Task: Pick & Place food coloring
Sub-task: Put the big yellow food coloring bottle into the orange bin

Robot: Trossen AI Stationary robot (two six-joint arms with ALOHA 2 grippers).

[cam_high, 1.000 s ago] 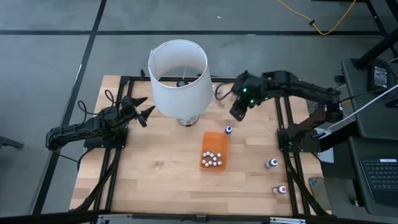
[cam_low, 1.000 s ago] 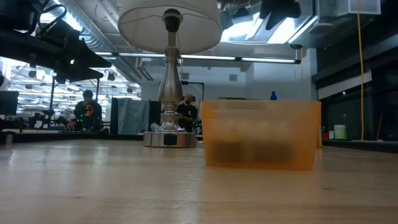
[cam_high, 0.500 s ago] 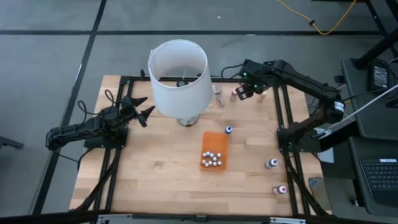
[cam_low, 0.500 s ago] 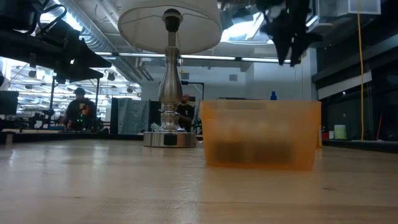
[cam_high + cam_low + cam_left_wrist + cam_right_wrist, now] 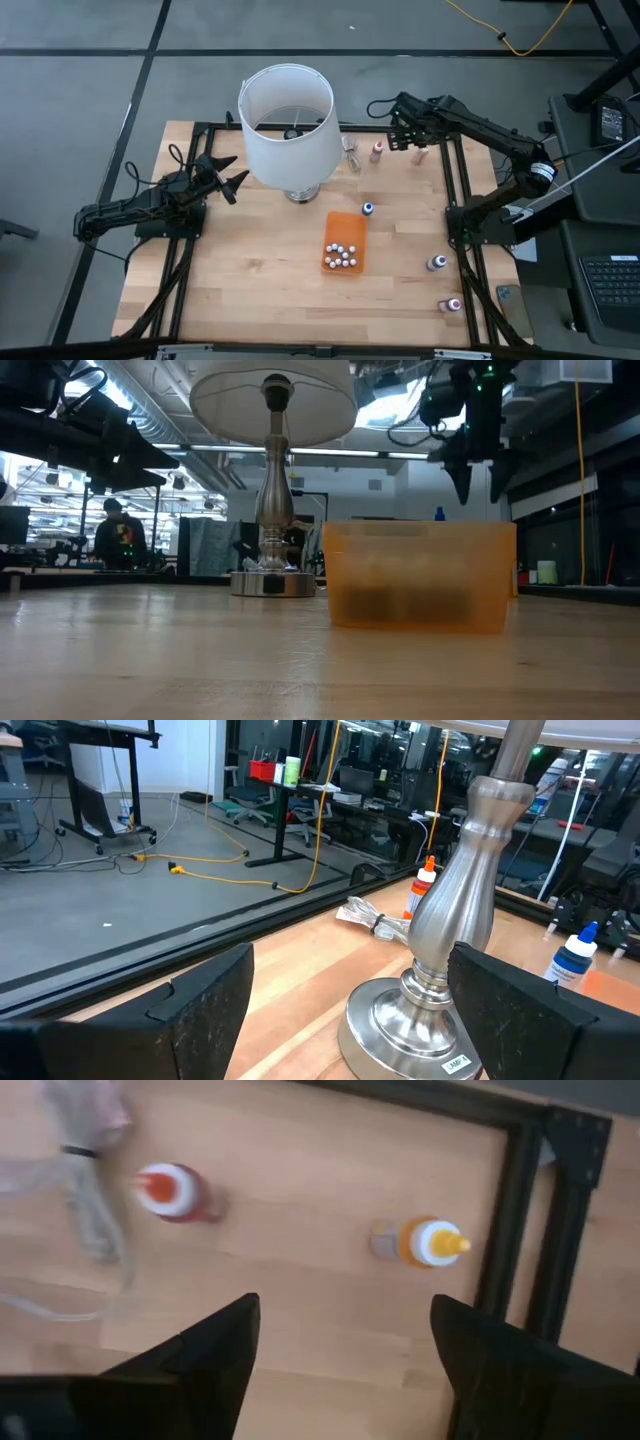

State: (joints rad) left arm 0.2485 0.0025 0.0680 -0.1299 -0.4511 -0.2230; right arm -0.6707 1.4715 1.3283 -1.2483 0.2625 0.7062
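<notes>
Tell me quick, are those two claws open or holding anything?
Left gripper: open, empty, beside the lamp.
Right gripper: open, empty, above the orange bottle.

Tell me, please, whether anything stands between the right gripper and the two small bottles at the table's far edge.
Nothing visible does. The right gripper hangs open above the far edge, and its wrist view looks straight down on the red bottle and the orange bottle, with only bare table between them.

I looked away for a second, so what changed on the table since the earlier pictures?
The right hand swung from near the tray toward the far edge and opened wider, now empty above two bottles: the red bottle and the orange bottle. The left hand, the lamp, the orange tray and the other bottles stayed put.
</notes>
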